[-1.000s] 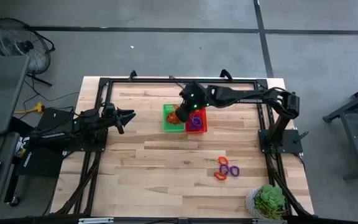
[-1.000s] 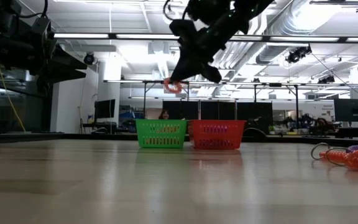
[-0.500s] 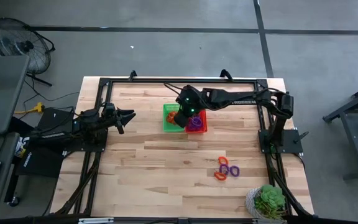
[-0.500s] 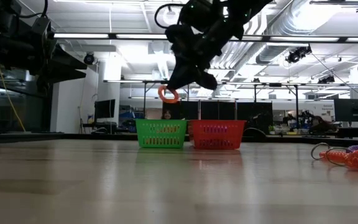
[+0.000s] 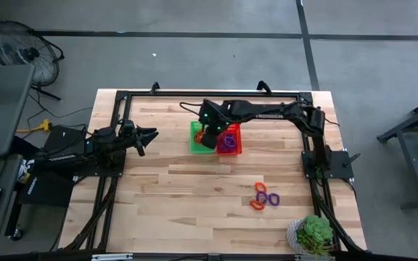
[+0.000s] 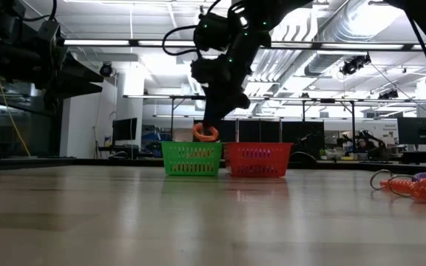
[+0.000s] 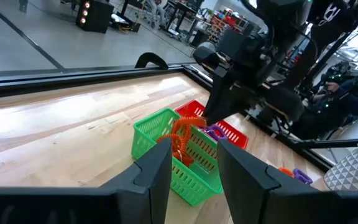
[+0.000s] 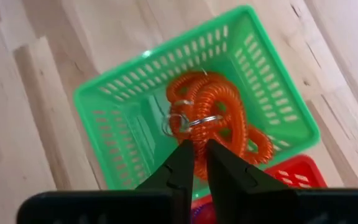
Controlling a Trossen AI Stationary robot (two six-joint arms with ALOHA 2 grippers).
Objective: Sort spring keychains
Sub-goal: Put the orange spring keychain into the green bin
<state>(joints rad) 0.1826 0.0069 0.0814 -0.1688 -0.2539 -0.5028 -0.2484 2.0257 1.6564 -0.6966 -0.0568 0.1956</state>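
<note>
My right gripper (image 8: 199, 155) hangs over the green mesh basket (image 5: 197, 142), shut on an orange spring keychain (image 6: 205, 133) that dangles at the basket's rim. More orange coils (image 8: 257, 148) lie inside that basket. The red basket (image 5: 235, 147) stands against its right side and holds purple keychains (image 5: 228, 142). Loose orange and purple keychains (image 5: 263, 196) lie on the table nearer the front right. At the table's left edge my left gripper (image 7: 194, 180) is open with nothing between its fingers. My right gripper pinches the orange keychain's coil (image 8: 199, 142) between its two fingers, close to the small metal rings (image 8: 182, 121). The fingers slant down from above. The keychain hangs below them over the inside of the green basket (image 7: 166, 140). I cannot tell whether it touches the coils beneath.
A potted plant (image 5: 314, 235) stands at the table's front right corner. A black frame (image 5: 122, 98) runs along the table's edges. Bare wood lies between the baskets and the loose keychains (image 6: 420, 186).
My right gripper has gone down and turned a little. The orange keychain has come with it, from well above the green basket to the level of its rim.
</note>
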